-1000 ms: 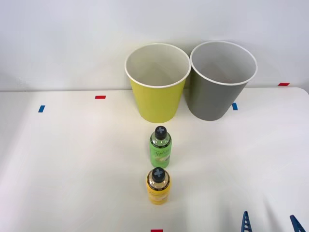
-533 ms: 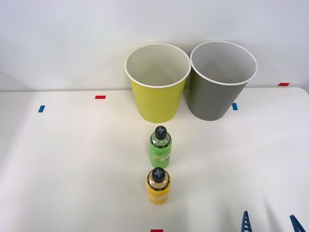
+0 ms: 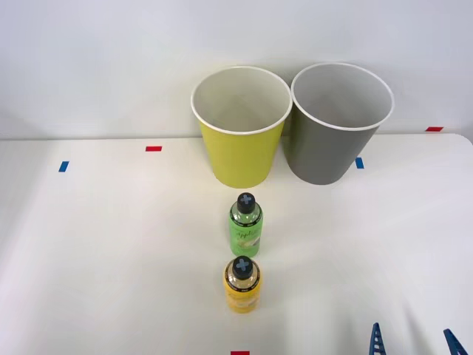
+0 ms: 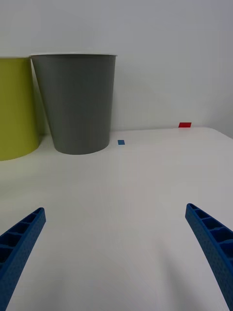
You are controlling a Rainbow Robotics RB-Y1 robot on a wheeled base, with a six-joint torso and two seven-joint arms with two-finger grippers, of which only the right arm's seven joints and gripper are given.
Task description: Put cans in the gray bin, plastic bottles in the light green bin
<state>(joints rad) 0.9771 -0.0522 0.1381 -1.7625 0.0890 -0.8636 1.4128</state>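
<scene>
My right gripper [image 3: 412, 340] hovers over the white table [image 3: 111, 251], fingers spread wide and holding nothing. The green bottle [image 3: 244, 225] and yellow-orange bottle [image 3: 242, 285] stand at my ten o'clock, the gray bin [image 3: 336, 126] and light green bin [image 3: 240, 129] at eleven

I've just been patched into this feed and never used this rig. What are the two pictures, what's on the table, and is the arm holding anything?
The wide picture looks down from above the robot's arms. The tall picture comes from a camera on the right wrist. The blue ribbed prongs are the right gripper, open and holding nothing, low over the white table. Standing on the table are a green bottle and, nearer the robot, a yellow-orange bottle. Behind them stand the light green bin and the gray bin, side by side. Nothing shows inside either bin.
</scene>
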